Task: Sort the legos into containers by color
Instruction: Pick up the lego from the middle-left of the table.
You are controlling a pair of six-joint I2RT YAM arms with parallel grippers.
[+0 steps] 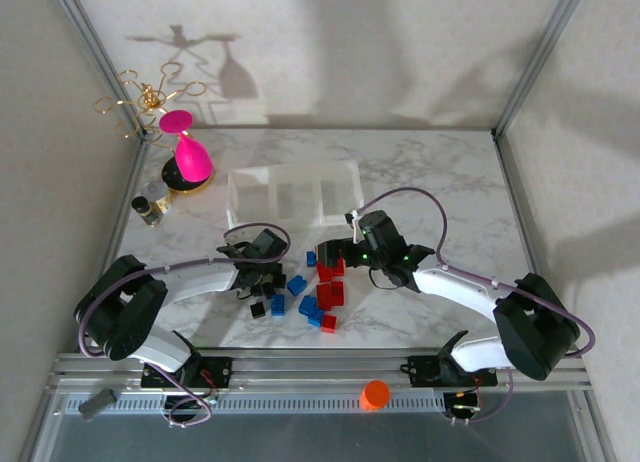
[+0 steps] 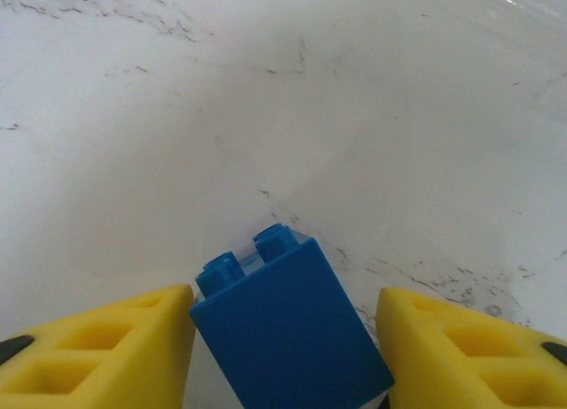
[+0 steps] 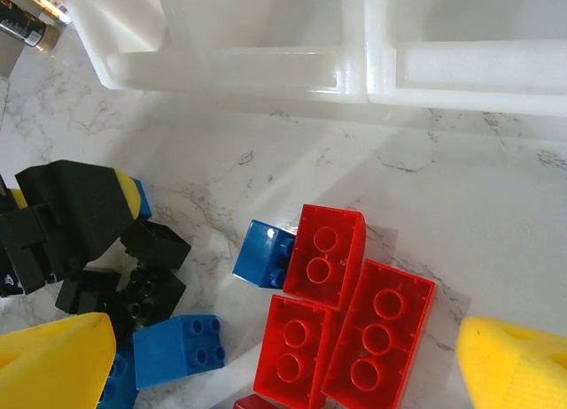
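Note:
The legos lie in a loose pile at the table's middle front: red ones [image 1: 330, 282], blue ones [image 1: 297, 285] and black ones [image 1: 258, 309]. Behind them stand the clear containers [image 1: 295, 192], three bins in a row. My left gripper [image 1: 262, 272] is low over the pile's left side. In the left wrist view a blue brick [image 2: 288, 334] sits between its yellow fingers [image 2: 97, 351]; the left finger touches it and a gap shows at the right one. My right gripper [image 3: 283, 365] stands open above three red bricks [image 3: 337, 329], with a small blue brick [image 3: 264, 252] beside them.
A pink goblet [image 1: 185, 152], a gold wire stand [image 1: 150, 97] and a small bottle [image 1: 148, 210] stand at the back left. An orange cap [image 1: 375, 393] rests on the front rail. The containers' near wall [image 3: 354, 68] is just beyond the red bricks.

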